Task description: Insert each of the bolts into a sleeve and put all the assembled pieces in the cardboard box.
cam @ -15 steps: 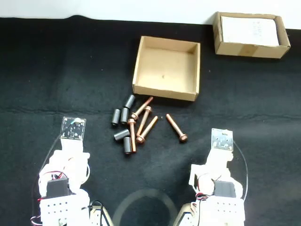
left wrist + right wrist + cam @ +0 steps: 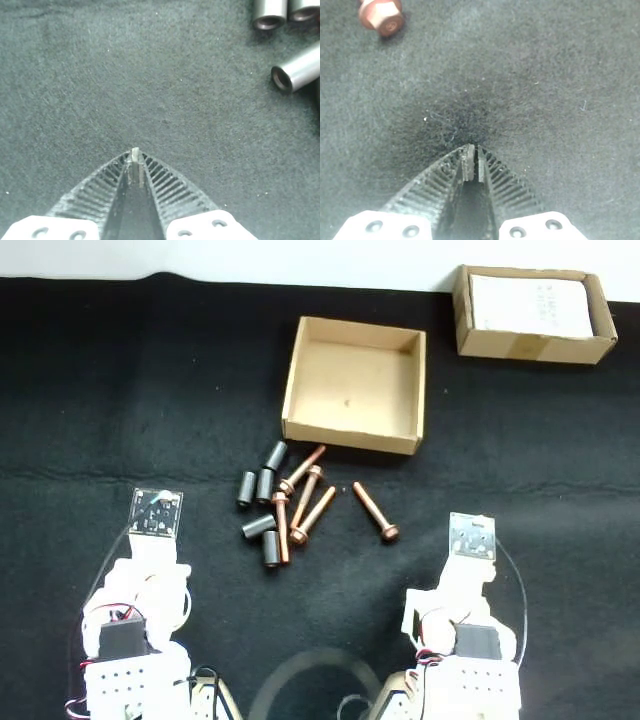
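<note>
- Progress, as judged: nothing done. The box (image 2: 349, 436) holds no pieces.
- Five bolts (image 2: 314, 515) and five sleeves (image 2: 258, 526) lie loose in a cluster just in front of the box, and none looks mated. The stray bolt (image 2: 375, 511) lies a little apart.
- Left to do: every insertion and every transfer.
- Left gripper (image 2: 135, 156): fingers pressed together, empty, over bare cloth (image 2: 100, 390) near the sleeves.
- Right gripper (image 2: 472, 162): hairline gap between the fingers, empty, near the stray bolt.
- Bolts: copper-coloured metal, hex heads, slim round shanks.
- Sleeves: dull grey tubes, open bore.
- Box: plain cardboard, shallow, square.
- Cloth: black, felt-like nap.
</note>
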